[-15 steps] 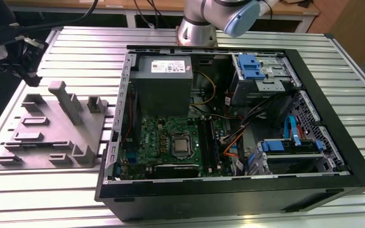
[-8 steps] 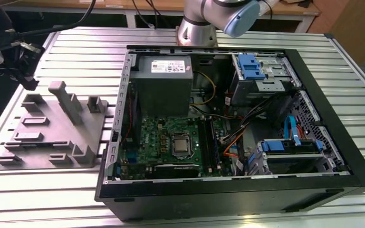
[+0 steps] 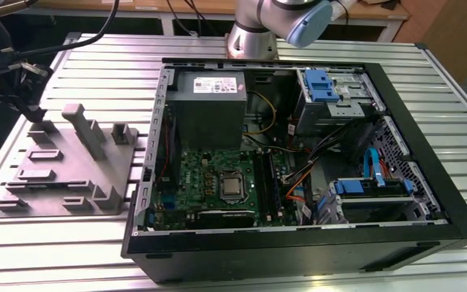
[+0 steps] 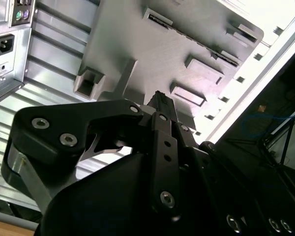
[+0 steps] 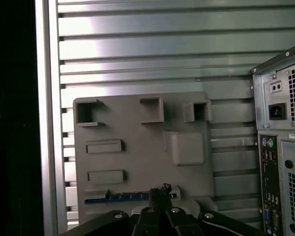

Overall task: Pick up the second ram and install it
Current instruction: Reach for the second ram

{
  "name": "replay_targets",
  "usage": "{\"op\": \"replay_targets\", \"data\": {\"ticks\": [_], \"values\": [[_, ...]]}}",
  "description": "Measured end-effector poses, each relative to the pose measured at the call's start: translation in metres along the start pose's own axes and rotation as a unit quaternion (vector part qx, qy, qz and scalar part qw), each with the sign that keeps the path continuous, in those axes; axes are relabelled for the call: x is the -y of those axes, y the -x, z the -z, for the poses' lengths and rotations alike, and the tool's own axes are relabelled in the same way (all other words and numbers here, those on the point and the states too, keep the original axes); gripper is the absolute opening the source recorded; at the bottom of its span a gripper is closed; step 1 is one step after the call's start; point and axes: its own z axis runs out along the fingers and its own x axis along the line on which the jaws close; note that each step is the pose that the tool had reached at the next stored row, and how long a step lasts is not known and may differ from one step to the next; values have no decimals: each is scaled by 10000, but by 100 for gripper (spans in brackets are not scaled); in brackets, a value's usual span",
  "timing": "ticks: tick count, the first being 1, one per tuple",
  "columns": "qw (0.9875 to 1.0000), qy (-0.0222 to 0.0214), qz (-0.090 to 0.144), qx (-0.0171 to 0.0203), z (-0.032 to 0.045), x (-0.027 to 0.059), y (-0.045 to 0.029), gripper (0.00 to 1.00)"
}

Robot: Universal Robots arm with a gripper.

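The second ram (image 5: 123, 198) stands on edge in a long slot of the grey moulded tray (image 5: 137, 147), showing as a thin blue-green strip. My gripper (image 5: 160, 189) hovers above the tray with its fingers pressed together and nothing between them; its tip lines up with one end of the ram. In the exterior view the gripper (image 3: 36, 114) hangs over the tray (image 3: 95, 176) at the exterior view's left. The second wrist view shows the shut fingertips (image 4: 160, 97) above the tray (image 4: 137, 44).
The open black computer case (image 3: 428, 182) lies to the exterior view's right of the tray, with the green motherboard (image 3: 209, 176), CPU socket (image 3: 231, 187), grey power supply (image 3: 209, 100) and blue drive brackets inside. The case's rear panel (image 5: 280, 162) stands close beside the tray. Everything rests on a ribbed metal table (image 3: 79, 67).
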Motion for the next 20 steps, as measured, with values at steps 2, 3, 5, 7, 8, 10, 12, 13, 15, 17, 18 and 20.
{"op": "replay_targets", "data": {"ticks": [2,3,5,7,8,10,12,13,15,17,18,20], "values": [[10000,0,0,0,-17,23,-15,10],[10000,0,0,0,-23,36,-21,10],[10000,0,0,0,-37,64,-32,10],[10000,0,0,0,-55,88,-41,10],[10000,0,0,0,-65,98,-45,10],[10000,1,0,1,-91,115,-49,10],[10000,0,-1,-1,-115,125,-51,10],[10000,0,-1,-1,-129,129,-51,10],[10000,-1,-1,-3,-156,137,-52,10],[10000,0,-1,-4,-188,146,-56,10],[10000,0,-1,-4,-204,150,-60,10],[10000,-1,-1,-5,-234,159,-68,10]]}}
